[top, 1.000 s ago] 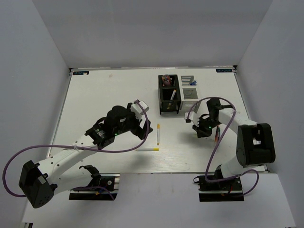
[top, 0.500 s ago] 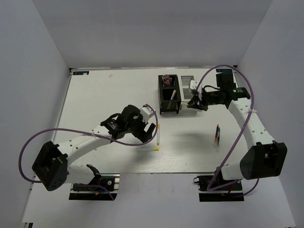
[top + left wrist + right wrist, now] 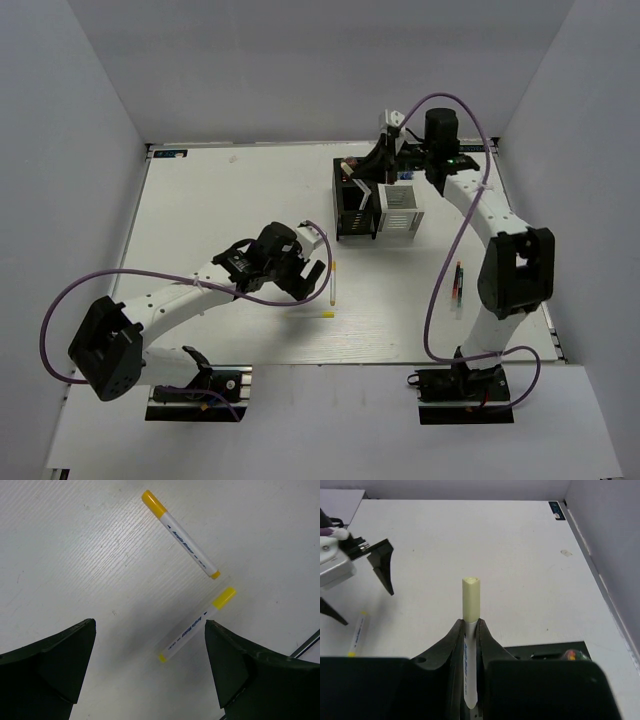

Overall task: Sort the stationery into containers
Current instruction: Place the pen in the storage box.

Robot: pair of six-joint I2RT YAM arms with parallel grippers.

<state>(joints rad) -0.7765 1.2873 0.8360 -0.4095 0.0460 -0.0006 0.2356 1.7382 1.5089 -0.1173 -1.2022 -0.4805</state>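
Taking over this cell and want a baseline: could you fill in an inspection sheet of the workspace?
Surface: white table, small mark near back edge.
Job's things: two white pens loose mid-table; dark pens loose at right; black box and white box side by side at back.
Clutter: nothing seen.
Grippers: left pincer open above the white pens; right pincer shut on third pen over the boxes.
Cables: purple cables loop off both arms.
Surroundings: grey walls on three sides.

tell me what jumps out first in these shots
The right tool grips a yellow-ended white pen above the black organizer at the far side of the table. The left tool hangs wide open above two more such pens lying near its middle.
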